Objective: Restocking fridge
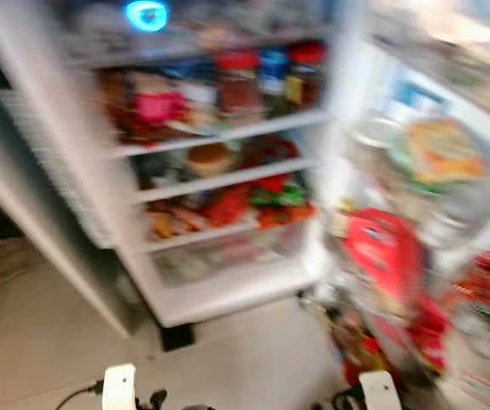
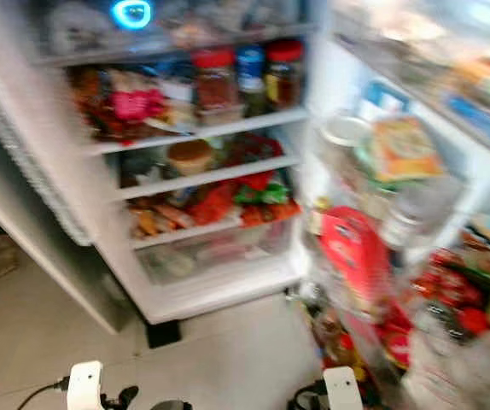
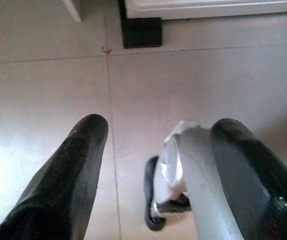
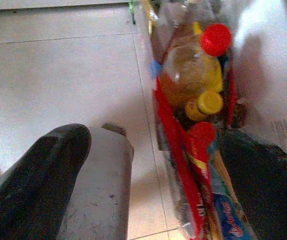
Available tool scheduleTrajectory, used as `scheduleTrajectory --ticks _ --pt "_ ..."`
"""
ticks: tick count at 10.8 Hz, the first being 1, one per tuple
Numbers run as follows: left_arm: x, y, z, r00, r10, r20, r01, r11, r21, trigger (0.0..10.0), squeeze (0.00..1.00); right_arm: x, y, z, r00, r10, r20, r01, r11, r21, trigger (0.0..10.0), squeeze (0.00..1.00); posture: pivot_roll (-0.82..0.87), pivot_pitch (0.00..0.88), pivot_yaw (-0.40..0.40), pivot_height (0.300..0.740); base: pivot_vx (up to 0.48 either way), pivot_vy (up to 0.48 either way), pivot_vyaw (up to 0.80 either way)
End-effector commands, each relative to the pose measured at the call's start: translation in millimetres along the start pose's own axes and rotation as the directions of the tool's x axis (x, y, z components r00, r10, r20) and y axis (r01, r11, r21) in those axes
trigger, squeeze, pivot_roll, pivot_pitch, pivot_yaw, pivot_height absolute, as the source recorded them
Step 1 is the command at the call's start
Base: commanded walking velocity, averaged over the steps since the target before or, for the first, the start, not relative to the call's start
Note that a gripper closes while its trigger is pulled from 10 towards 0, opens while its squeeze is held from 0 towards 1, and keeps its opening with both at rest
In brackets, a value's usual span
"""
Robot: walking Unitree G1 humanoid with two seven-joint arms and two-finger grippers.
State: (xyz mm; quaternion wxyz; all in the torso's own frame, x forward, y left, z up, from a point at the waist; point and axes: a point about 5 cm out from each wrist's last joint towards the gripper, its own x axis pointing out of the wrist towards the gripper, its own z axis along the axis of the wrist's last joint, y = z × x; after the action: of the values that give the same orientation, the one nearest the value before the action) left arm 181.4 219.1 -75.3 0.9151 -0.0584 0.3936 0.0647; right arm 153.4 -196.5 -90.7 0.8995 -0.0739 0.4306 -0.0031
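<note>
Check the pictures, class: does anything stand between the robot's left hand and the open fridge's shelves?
Nothing visible does. The left hand hangs open and empty above bare floor tiles, and the fridge stands open ahead, its door swung aside.

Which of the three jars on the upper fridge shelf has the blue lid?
The middle jar. Its lid is blue, while the left jar and the right jar beside it both have red lids.

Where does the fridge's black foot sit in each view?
Left eye view: black foot under the fridge's lower front corner, lower centre-left.
Right eye view: same spot, slightly further left.
Left wrist view: under the fridge's white base edge.
Right wrist view: faces the door's bottles instead.
Shared landmark: pale tiled floor.
</note>
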Motion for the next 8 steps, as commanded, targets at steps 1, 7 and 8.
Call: scheduleTrajectory --ticks 1,7,8 --pt "-0.9 5.0 -2.2 1.0 0.013 -0.024 -0.013 1.0 0.005 10.0 0.0 -10.8 19.2 -35.9 0.987 0.064 -0.145 -0.063 0.998 0.011 10.0 0.0 -0.07 0.031 0.056 0.651 0.0 0.476 0.0" --pt "-1.9 8.7 -4.0 0.999 0.037 -0.031 -0.036 0.999 0.016 10.0 0.0 -11.1 19.2 -37.1 0.986 0.062 -0.152 -0.058 0.998 0.03 10.0 0.0 -0.07 0.044 0.056 0.651 0.0 0.471 0.0" --pt "-2.7 10.4 -6.2 0.998 0.05 -0.039 -0.05 0.999 0.008 10.0 0.0 -11.1 19.1 -37.1 0.986 0.061 -0.153 -0.056 0.998 0.035 10.0 0.0 -0.07 0.05 0.054 0.651 0.0 0.39 0.0"
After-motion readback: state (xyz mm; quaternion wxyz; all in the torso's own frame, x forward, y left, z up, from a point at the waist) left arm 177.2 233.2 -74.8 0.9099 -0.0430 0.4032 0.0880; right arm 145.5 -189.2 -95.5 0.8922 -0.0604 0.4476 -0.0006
